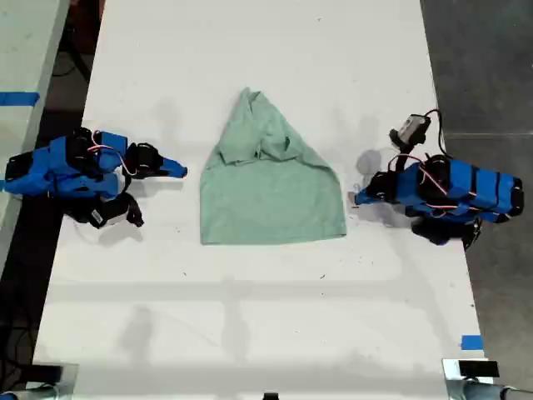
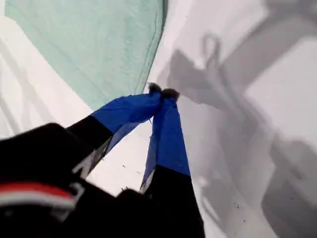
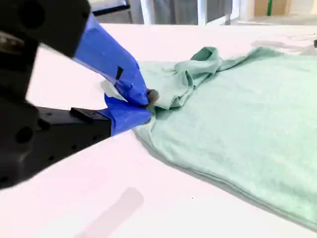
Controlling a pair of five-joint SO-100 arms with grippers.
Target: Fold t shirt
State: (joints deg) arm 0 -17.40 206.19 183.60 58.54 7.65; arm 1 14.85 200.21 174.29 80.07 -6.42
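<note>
The pale mint-green t shirt lies partly folded on the white table, its pointed top away from the camera and its straight hem nearer. My first gripper is shut with nothing in it, just off the t shirt edge at the exterior view's right. My second gripper is also shut and holds nothing. It sits a short gap off the t shirt at the exterior view's left, level with a bunched fold.
Both blue arms rest low on the table, one at each side of the exterior view. A small blue tape mark is near the table's near corner at the exterior view's right. Dark floor lies beyond both long edges.
</note>
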